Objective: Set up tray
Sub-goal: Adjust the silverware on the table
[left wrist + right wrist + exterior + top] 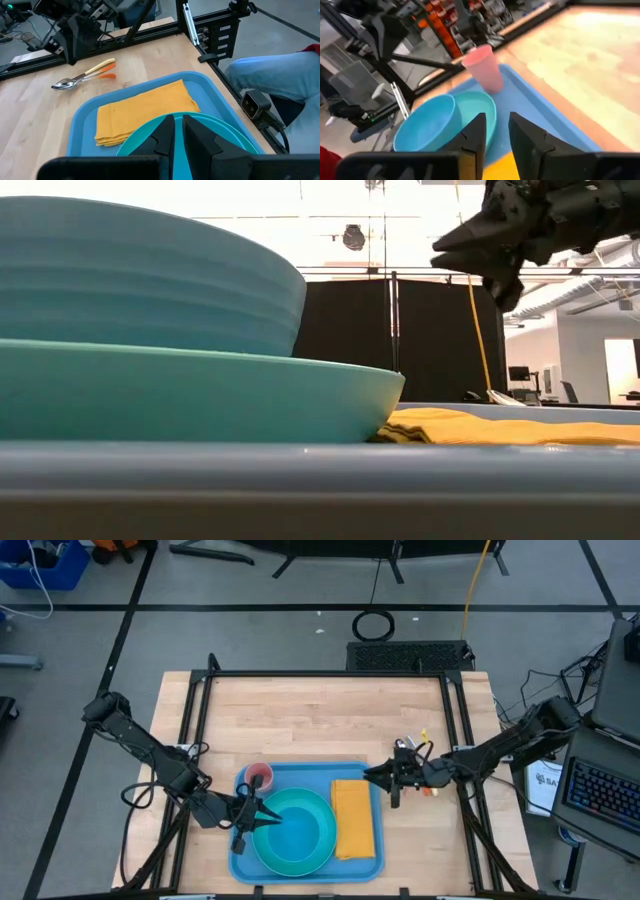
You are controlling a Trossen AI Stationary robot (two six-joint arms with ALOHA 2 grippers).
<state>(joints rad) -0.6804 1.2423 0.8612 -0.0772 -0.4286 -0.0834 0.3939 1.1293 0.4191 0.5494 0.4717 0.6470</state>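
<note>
The blue tray lies near the table's near edge. On it are a cyan plate with a light blue bowl sitting in it, a pink cup standing upright at the far left corner, and a folded yellow napkin lying flat on the right side. My left gripper reaches in from the left over the bowl's left rim, its fingers almost together. My right gripper hovers above the tray's far right corner, slightly open and holding nothing. My left gripper slants down from the table's left over the bowl and plate. It is held above the bowl, not touching it.
A metal spoon and utensils with yellow and orange handles lie on the wood right of the tray, just behind my right gripper. A black frame runs round the table. A person's leg shows beyond the table's edge.
</note>
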